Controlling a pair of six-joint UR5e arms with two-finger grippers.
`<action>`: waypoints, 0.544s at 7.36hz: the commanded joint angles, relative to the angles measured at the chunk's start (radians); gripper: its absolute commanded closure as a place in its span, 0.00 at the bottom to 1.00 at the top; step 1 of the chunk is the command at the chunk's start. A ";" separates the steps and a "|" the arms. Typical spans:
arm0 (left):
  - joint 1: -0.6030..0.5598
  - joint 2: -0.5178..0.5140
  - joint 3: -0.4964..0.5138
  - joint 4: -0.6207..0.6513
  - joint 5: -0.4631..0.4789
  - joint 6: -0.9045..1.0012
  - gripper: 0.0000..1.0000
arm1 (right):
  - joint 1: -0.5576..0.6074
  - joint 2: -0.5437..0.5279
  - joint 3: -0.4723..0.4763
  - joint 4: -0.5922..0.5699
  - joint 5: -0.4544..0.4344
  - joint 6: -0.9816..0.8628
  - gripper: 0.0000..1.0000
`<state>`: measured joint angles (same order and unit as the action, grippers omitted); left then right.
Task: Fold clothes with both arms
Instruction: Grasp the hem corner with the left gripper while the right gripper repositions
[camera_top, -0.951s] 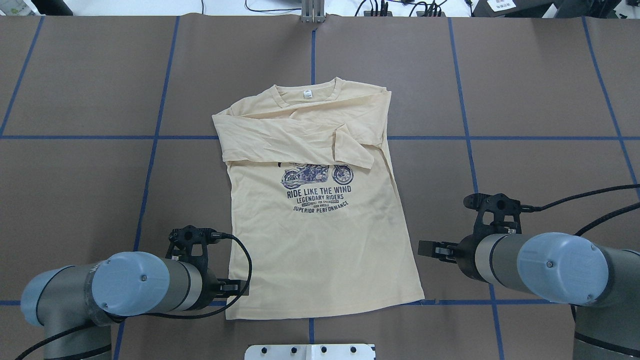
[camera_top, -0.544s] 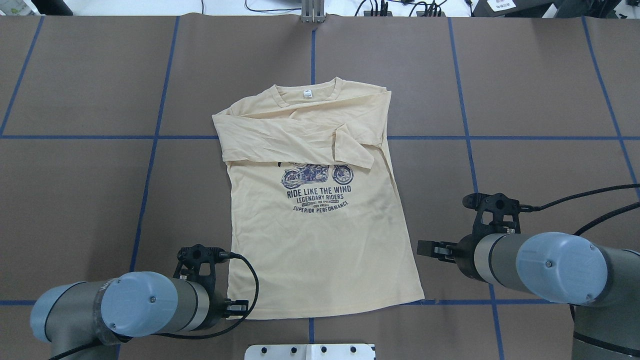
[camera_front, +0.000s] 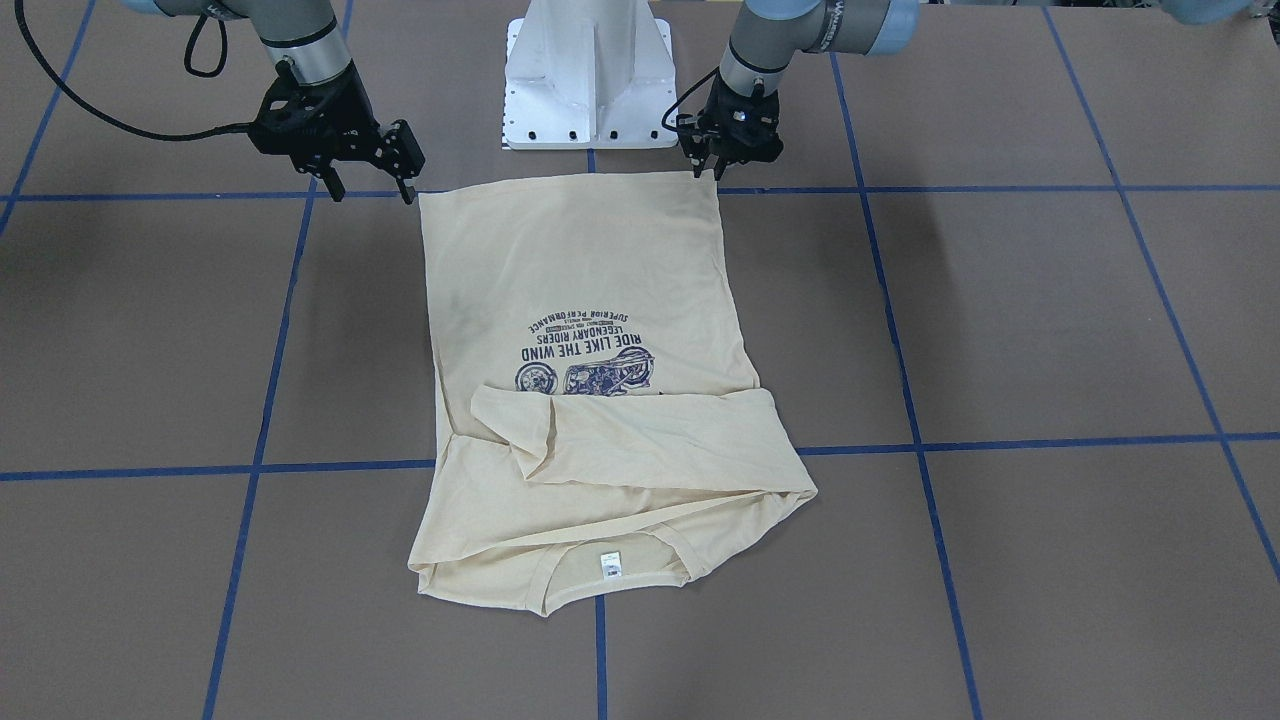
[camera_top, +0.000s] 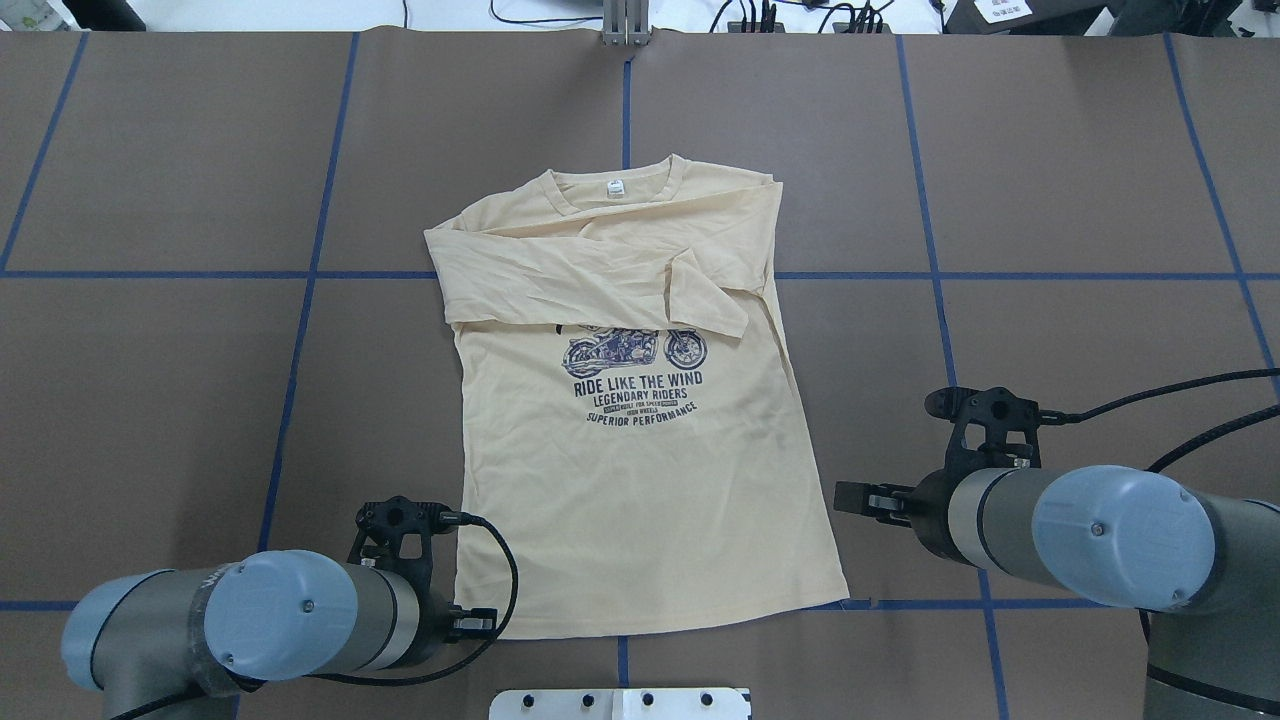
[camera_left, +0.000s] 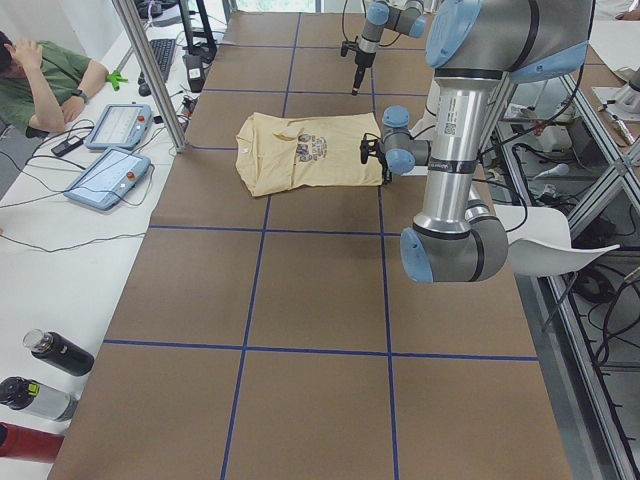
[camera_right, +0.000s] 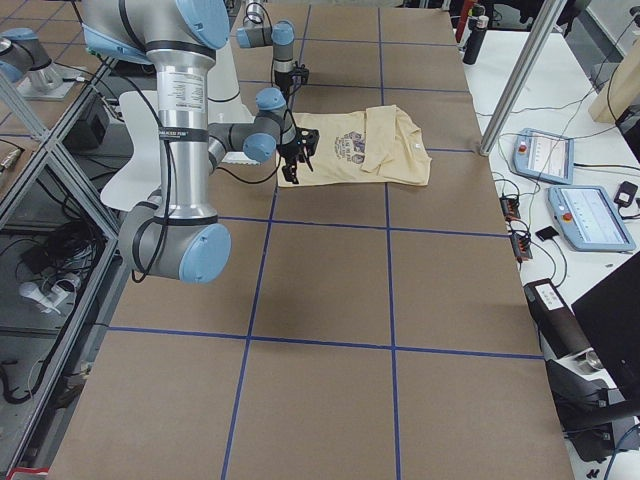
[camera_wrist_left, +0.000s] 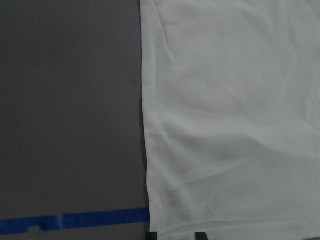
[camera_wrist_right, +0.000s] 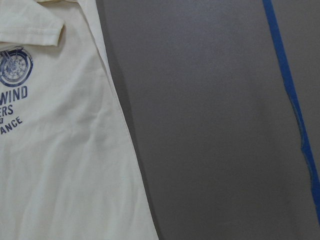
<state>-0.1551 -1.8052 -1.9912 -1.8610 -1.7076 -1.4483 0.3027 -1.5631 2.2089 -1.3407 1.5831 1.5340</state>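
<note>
Tabletop (camera_top: 150, 400), brown with blue tape lines, carries the cream long-sleeved T-shirt (camera_top: 640, 500) flat at its centre. The collar is at the far side and the hem (camera_top: 650, 628) at the near side, by the robot's base. Both sleeves lie folded across the chest, just above the motorcycle print (camera_top: 637, 385), and the neck label (camera_top: 614, 187) is showing.

Left arm (camera_top: 280, 615) reaches to the left hem corner. Left end effector (camera_front: 703, 168) is low at that corner. Its wrist camera shows two fingertips set narrowly apart astride the hem edge, not yet pinched on the cloth.

Right arm (camera_top: 1100, 535) holds off the garment. Right end effector (camera_front: 370, 192) has its fingers spread wide, beside the right side seam near the hem corner, holding nothing.

Assessment: the sleeve folds appear complete, and the step in hand is seizing the hem for the bottom-to-collar fold. The next move calls for the right end effector to reach its corner. Both should then pinch, lift together and carry the hem evenly to the far side, keeping the sleeves undisturbed.
</note>
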 joint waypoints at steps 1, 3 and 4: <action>0.000 0.003 0.000 0.006 0.000 0.000 0.63 | 0.001 0.000 0.000 0.000 0.000 0.000 0.00; 0.002 0.004 0.002 0.006 -0.001 0.000 0.63 | -0.002 0.000 0.000 0.000 0.000 0.002 0.00; 0.003 0.003 0.005 0.006 0.000 0.000 0.63 | -0.002 0.000 0.000 0.000 0.000 0.002 0.00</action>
<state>-0.1531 -1.8016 -1.9891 -1.8547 -1.7083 -1.4481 0.3014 -1.5631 2.2089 -1.3407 1.5831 1.5350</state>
